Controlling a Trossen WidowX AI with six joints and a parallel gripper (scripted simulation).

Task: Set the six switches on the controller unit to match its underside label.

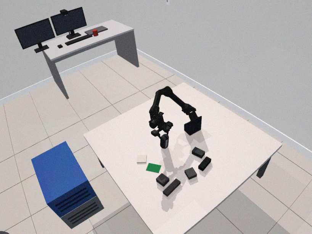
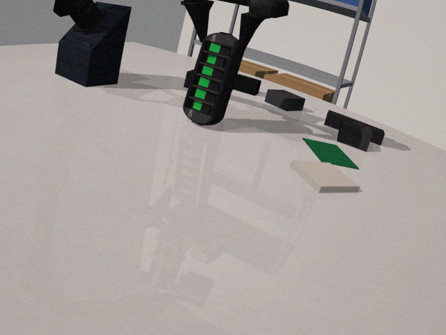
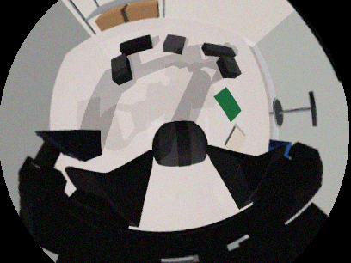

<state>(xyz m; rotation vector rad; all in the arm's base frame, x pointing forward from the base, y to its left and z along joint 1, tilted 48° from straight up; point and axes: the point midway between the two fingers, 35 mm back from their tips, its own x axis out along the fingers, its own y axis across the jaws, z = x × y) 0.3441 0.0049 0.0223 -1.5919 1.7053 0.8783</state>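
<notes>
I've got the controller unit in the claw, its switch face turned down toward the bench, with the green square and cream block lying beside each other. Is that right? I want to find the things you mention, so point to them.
Not quite: the exterior view shows the controller unit (image 1: 164, 141) (image 2: 210, 79) (image 3: 180, 143) tipped up on end, its switch face turned sideways. The rest stands.

Passage on the bench (image 1: 121, 133) (image 2: 108, 216) (image 3: 146, 92): open strip between card (image 1: 153, 167) (image 2: 330, 153) (image 3: 227, 104) at left and block (image 1: 190, 173) (image 2: 284, 100) (image 3: 175, 44), an obstacle near right.
</notes>
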